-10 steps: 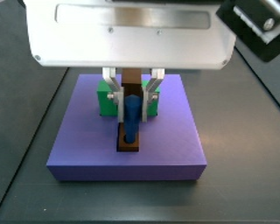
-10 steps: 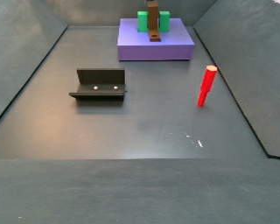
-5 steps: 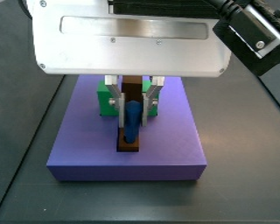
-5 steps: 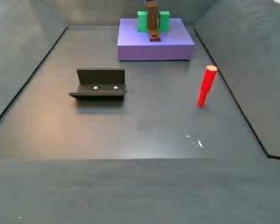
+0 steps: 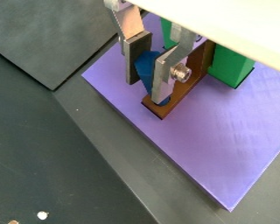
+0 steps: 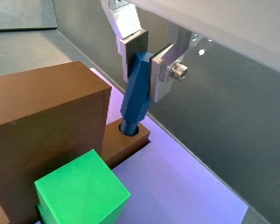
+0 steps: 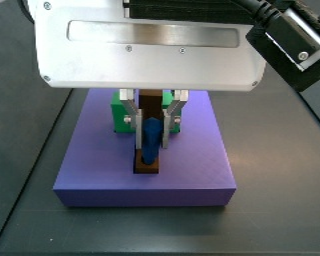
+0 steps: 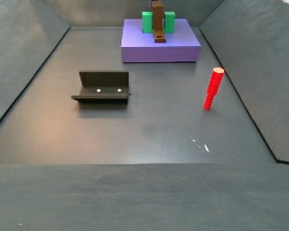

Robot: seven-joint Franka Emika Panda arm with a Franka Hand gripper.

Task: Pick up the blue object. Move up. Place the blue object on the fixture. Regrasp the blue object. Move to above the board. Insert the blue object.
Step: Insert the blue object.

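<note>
Over the purple slab at the far end of the dark grey floor, the gripper stands with its silver fingers closed on the upright blue object, whose lower end sits in the hole of the brown board, while the fixture and a red peg rest well apart on the floor.

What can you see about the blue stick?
The blue object is a thin, smooth, plain blue stick, plastic-looking. It stands nearly upright with its lower end in the round hole of the brown board, which lies on the purple slab near the green blocks. The gripper is above the board, its silver fingers on either side of the stick's upper part, seemingly touching it.
</note>
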